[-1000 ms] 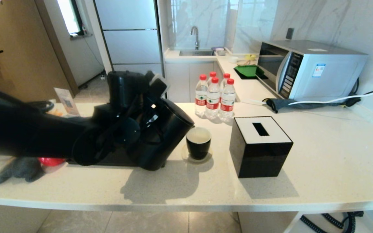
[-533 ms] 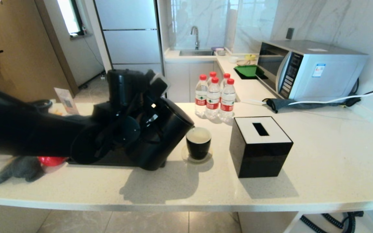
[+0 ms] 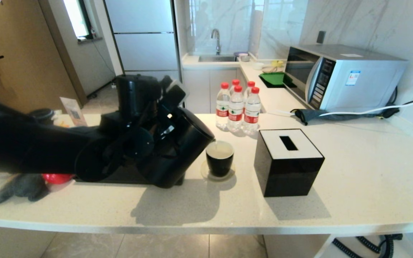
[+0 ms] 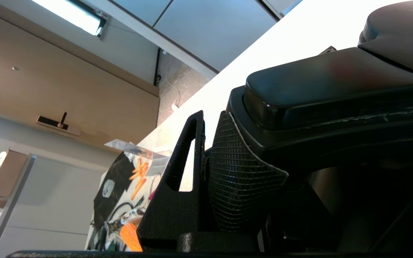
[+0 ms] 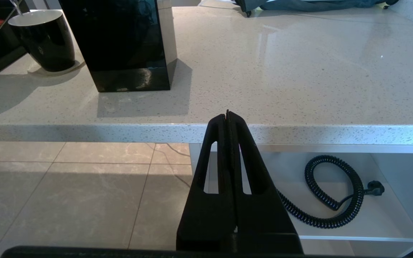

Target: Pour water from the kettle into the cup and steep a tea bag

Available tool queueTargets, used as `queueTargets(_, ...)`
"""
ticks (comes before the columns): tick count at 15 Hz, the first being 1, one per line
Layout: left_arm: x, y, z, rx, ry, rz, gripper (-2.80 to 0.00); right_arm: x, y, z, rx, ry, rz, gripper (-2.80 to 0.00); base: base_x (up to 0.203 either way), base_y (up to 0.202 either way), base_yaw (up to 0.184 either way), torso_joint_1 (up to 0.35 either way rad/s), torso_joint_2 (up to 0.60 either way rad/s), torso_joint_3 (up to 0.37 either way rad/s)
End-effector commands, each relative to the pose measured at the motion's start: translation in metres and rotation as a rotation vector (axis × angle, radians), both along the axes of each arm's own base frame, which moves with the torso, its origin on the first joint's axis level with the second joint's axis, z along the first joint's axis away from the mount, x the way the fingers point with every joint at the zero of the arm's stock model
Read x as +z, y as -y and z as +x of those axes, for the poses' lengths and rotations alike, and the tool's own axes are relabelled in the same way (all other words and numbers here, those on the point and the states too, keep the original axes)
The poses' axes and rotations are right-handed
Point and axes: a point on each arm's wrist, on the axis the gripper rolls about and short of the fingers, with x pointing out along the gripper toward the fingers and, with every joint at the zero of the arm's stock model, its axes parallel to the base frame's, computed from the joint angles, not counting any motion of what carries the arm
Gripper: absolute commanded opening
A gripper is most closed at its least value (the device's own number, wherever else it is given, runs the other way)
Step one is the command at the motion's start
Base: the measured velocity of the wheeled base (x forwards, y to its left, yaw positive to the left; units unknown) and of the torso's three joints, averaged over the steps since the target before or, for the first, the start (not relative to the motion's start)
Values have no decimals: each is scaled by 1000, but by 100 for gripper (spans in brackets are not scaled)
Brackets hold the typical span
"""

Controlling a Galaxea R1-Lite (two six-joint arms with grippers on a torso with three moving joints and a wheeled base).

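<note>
Left gripper (image 3: 163, 107) gripped the handle of the one kettle (image 3: 177, 150), tilted over the one cup (image 3: 220, 157) mid-counter; water (image 3: 215, 144) ran in, pouring under way; no tea bag visible, steeping outstanding; right gripper (image 5: 228, 118) closed, empty, just off the counter's (image 3: 353, 172) front edge.

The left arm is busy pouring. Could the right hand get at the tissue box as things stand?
Probably yes: the right hand sits shut just off the counter edge, with bare counter between it and the tissue box.
</note>
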Motion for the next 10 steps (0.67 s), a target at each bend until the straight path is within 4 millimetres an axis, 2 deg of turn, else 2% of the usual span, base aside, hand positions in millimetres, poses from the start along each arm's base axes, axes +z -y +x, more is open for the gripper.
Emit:
queueTargets(1,1,0,0,3,2,4,-280,0,0,0,1,-1,0,-280,0,0,0,0,0,0)
queueTargets(10,2,1,-1,-3,-2,31,-280,0,0,0,1,-1,0,-280,0,0,0,0,0,0)
